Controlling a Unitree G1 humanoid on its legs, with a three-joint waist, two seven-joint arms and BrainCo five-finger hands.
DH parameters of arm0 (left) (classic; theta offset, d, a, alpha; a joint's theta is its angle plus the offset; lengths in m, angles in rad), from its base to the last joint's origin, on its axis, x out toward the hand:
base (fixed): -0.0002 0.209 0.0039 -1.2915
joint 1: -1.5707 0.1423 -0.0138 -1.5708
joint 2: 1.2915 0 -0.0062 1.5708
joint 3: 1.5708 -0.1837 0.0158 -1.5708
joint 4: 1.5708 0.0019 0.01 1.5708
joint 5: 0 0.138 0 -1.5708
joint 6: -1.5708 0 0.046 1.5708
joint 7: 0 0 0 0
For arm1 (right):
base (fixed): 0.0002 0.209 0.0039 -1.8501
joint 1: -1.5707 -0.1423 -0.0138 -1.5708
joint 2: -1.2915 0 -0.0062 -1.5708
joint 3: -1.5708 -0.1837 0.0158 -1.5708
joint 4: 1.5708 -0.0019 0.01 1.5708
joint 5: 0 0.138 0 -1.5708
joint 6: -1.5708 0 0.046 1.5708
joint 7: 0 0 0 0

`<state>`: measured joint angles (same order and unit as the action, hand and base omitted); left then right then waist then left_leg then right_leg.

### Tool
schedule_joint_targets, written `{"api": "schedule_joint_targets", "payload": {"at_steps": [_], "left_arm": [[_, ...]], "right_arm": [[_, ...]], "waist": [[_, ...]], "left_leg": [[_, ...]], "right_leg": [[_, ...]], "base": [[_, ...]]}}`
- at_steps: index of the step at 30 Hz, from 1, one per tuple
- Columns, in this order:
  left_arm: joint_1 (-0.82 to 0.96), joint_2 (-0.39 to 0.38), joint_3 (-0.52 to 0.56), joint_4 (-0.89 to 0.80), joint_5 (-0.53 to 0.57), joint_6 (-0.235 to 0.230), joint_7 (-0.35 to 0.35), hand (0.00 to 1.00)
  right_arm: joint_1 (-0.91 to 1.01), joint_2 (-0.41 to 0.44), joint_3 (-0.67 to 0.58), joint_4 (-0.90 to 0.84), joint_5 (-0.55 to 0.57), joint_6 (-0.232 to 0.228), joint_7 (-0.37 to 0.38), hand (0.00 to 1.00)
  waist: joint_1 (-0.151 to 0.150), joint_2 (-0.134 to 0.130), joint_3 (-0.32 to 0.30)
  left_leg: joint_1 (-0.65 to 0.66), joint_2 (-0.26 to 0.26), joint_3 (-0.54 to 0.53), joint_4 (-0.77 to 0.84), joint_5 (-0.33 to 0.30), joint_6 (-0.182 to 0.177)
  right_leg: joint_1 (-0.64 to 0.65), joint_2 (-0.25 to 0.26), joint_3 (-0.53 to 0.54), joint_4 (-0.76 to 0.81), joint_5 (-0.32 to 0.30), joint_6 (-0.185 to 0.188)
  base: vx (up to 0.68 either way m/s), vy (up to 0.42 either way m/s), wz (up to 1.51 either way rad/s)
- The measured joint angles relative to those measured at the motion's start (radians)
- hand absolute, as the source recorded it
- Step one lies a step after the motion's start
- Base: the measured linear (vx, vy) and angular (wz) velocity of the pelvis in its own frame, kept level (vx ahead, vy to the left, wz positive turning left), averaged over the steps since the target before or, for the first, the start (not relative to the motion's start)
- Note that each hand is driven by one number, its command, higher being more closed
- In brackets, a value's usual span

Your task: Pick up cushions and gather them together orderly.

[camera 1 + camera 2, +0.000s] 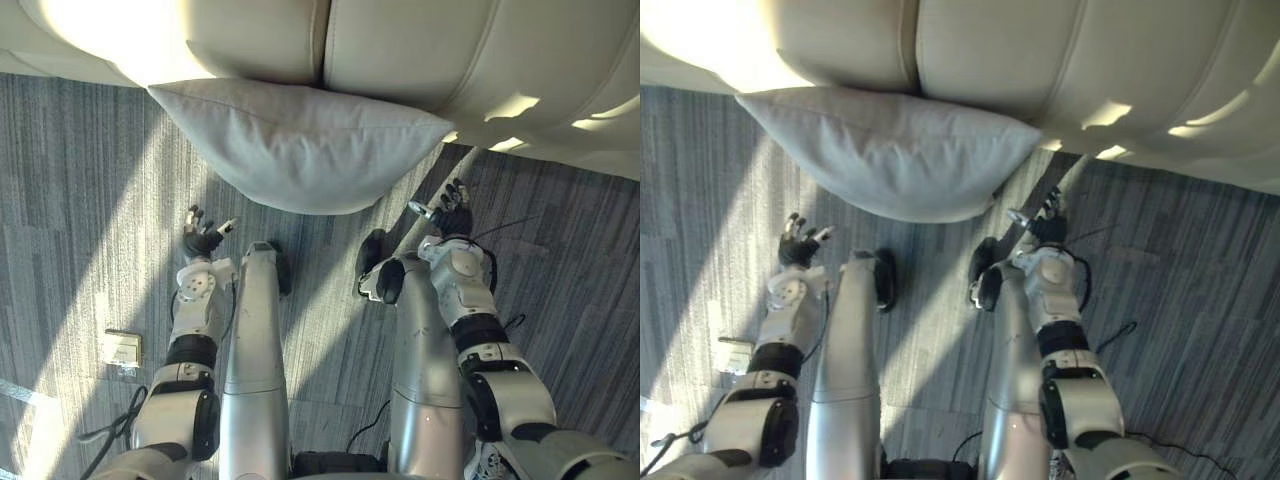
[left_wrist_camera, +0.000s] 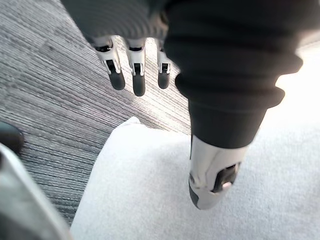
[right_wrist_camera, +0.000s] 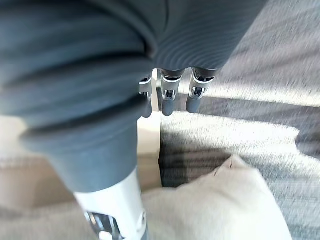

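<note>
On the grey carpet (image 1: 80, 180), head views: 1 pale cushion (image 1: 300, 145) resting against the front of the cream sofa (image 1: 420, 50). Left hand (image 1: 203, 238) near the cushion's lower edge, right hand (image 1: 450, 215) just beside its right corner, both apart from it. Left wrist view: fingers (image 2: 138, 75) straight, holding nothing, above carpet and a cushion corner. Right wrist view: fingers straight, hand empty, a cushion corner past them.
</note>
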<state>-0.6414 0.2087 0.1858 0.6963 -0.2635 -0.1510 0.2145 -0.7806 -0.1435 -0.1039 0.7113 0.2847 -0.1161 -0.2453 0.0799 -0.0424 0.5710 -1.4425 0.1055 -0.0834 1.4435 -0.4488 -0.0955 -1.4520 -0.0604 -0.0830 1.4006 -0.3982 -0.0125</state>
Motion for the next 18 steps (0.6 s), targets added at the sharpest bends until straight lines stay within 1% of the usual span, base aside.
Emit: {"api": "schedule_joint_targets", "payload": {"at_steps": [1,3,4,5,7,8,9,10,11,12,14,15,18], "left_arm": [[-0.031,0.0,-0.017,-0.005,0.007,-0.002,0.018,0.0],[-0.061,-0.008,-0.035,-0.023,0.012,-0.004,0.03,0.0],[-0.084,-0.012,-0.058,-0.04,0.035,-0.004,0.047,0.0],[-0.093,-0.015,-0.061,-0.045,0.041,-0.004,0.051,0.0],[-0.159,-0.041,-0.07,-0.06,0.063,-0.006,0.091,0.0],[-0.179,-0.051,-0.071,-0.061,0.066,-0.006,0.111,0.0],[-0.198,-0.067,-0.071,-0.061,0.066,-0.006,0.133,1.0],[-0.204,-0.068,-0.07,-0.062,0.065,-0.006,0.142,1.0],[-0.21,-0.079,-0.072,-0.074,0.065,-0.006,0.172,1.0],[-0.21,-0.081,-0.073,-0.079,0.064,-0.006,0.18,1.0],[-0.212,-0.08,-0.072,-0.108,0.055,-0.006,0.223,1.0],[-0.212,-0.078,-0.072,-0.114,0.049,-0.006,0.227,1.0],[-0.213,-0.072,-0.072,-0.156,0.017,-0.011,0.254,1.0]], "right_arm": [[-0.019,0.022,0.002,0.0,0.0,-0.002,-0.006,0.0],[-0.042,0.036,0.008,0.0,-0.001,-0.002,-0.015,0.0],[-0.065,0.06,0.013,-0.006,-0.001,-0.002,-0.021,0.0],[-0.072,0.066,0.013,-0.012,-0.001,-0.002,-0.026,0.0],[-0.108,0.091,0.033,-0.053,0.0,-0.003,-0.043,0.0],[-0.116,0.101,0.033,-0.064,0.001,-0.003,-0.051,1.0],[-0.12,0.108,0.034,-0.079,0.002,-0.003,-0.058,1.0],[-0.12,0.109,0.034,-0.085,0.003,-0.003,-0.06,1.0],[-0.12,0.113,0.037,-0.102,0.033,-0.004,-0.069,1.0],[-0.12,0.115,0.038,-0.107,0.04,-0.004,-0.073,1.0],[-0.12,0.124,0.038,-0.112,0.084,-0.024,-0.085,1.0],[-0.12,0.124,0.039,-0.113,0.092,-0.028,-0.085,1.0],[-0.109,0.122,0.064,-0.168,0.151,-0.042,-0.088,1.0]], "waist": [[0.0,0.0,0.0],[0.0,0.0,0.0],[0.002,0.0,0.0],[0.003,0.0,0.0],[-0.001,-0.001,0.002],[-0.004,-0.001,0.002],[-0.006,-0.001,0.002],[-0.007,-0.001,0.002],[-0.012,-0.001,0.002],[-0.014,-0.001,0.002],[-0.019,-0.001,0.002],[-0.019,-0.001,0.002],[-0.021,-0.001,0.002]], "left_leg": [[-0.021,-0.008,-0.008,-0.003,0.006,-0.003],[-0.046,-0.015,-0.01,-0.013,0.017,-0.007],[-0.065,-0.019,-0.013,-0.016,0.022,-0.01],[-0.07,-0.019,-0.013,-0.017,0.025,-0.013],[-0.089,-0.026,-0.017,-0.026,0.038,-0.024],[-0.091,-0.027,-0.022,-0.028,0.039,-0.025],[-0.092,-0.029,-0.028,-0.031,0.04,-0.028],[-0.093,-0.03,-0.03,-0.034,0.041,-0.03],[-0.094,-0.032,-0.033,-0.043,0.045,-0.034],[-0.094,-0.033,-0.034,-0.045,0.046,-0.034],[-0.094,-0.032,-0.037,-0.071,0.059,-0.039],[-0.094,-0.032,-0.037,-0.077,0.062,-0.04],[-0.093,-0.029,-0.042,-0.105,0.079,-0.049]], "right_leg": [[-0.017,-0.006,-0.006,0.0,0.001,0.001],[-0.041,-0.014,-0.011,0.0,0.002,-0.001],[-0.062,-0.017,-0.013,0.001,0.004,-0.004],[-0.067,-0.018,-0.014,0.001,0.004,-0.004],[-0.086,-0.026,-0.017,0.002,0.007,-0.009],[-0.086,-0.027,-0.022,-0.001,0.01,-0.016],[-0.085,-0.027,-0.027,-0.004,0.011,-0.018],[-0.085,-0.028,-0.028,-0.006,0.011,-0.018],[-0.085,-0.029,-0.031,-0.012,0.011,-0.018],[-0.085,-0.029,-0.032,-0.013,0.012,-0.018],[-0.085,-0.029,-0.039,-0.034,0.014,-0.021],[-0.085,-0.029,-0.04,-0.039,0.016,-0.023],[-0.084,-0.027,-0.05,-0.065,0.035,-0.045]], "base": [[0.0,0.013,0.16],[0.01,0.006,0.18],[0.02,0.001,0.1],[0.03,0.003,0.09],[0.05,0.01,0.11],[0.05,0.017,0.1],[0.03,0.015,0.05],[0.04,0.023,0.06],[0.03,0.014,0.06],[0.03,0.017,0.07],[0.02,0.015,0.05],[0.02,0.014,0.04],[0.0,0.004,0.01]]}}
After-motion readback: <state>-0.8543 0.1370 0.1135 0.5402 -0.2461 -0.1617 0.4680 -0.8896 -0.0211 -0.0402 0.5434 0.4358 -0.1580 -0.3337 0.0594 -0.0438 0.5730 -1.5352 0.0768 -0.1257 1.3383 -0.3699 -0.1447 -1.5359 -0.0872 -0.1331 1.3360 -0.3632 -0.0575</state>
